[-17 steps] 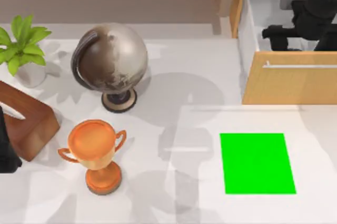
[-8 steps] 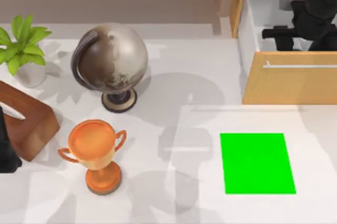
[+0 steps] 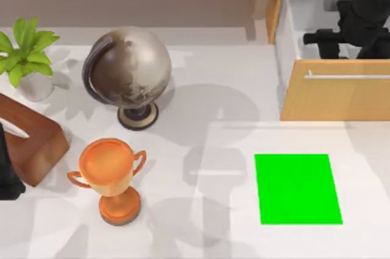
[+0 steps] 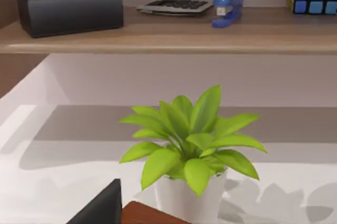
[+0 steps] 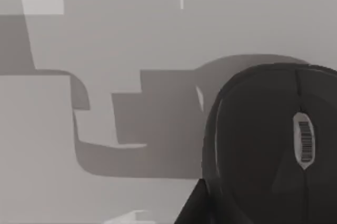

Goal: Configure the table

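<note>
Mouse (image 5: 268,145), black, sits in the open drawer (image 3: 292,33) of the wooden cabinet at far right; our right gripper (image 3: 332,38) is down inside it, grip state we cannot tell. Left arm (image 3: 7,173) parked at left edge. Table (image 3: 219,100) spans the scene, carrying globe (image 3: 128,70), trophy (image 3: 109,177), green mat (image 3: 297,189).
</note>
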You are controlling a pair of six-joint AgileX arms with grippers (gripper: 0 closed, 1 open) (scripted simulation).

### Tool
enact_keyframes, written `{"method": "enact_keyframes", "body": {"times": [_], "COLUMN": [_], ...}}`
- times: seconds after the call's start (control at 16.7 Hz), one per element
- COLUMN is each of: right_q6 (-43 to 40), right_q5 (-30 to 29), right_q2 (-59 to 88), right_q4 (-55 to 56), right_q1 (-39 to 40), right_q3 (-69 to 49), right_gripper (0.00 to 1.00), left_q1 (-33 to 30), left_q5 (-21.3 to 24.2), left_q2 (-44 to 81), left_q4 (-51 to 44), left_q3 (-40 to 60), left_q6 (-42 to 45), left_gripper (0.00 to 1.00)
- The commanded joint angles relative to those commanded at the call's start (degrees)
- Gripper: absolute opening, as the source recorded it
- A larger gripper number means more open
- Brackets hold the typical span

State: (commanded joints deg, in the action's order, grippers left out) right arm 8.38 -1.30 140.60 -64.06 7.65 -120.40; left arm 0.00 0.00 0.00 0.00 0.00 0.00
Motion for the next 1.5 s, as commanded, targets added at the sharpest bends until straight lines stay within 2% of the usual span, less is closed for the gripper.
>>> {"method": "enact_keyframes", "body": {"times": [0.66, 1.02, 1.5], "right_q6": [5.6, 11.3, 18.2], "right_q5": [-2.5, -1.7, 0.3], "right_q2": [-16.1, -28.6, -38.9], "right_q4": [0.2, 4.6, 9.7], "right_q1": [2.8, 10.5, 22.4], "right_q3": [6.1, 13.6, 32.2], "right_gripper": [0.00, 0.00, 0.00], "left_q1": [0.0, 0.0, 0.0], "left_q5": [0.0, 0.0, 0.0], "left_q2": [0.0, 0.0, 0.0], "left_q4": [0.0, 0.0, 0.0], "left_q3": [0.0, 0.0, 0.0], "left_q6": [0.0, 0.0, 0.0], "left_gripper": [1.00, 1.00, 1.00]}}
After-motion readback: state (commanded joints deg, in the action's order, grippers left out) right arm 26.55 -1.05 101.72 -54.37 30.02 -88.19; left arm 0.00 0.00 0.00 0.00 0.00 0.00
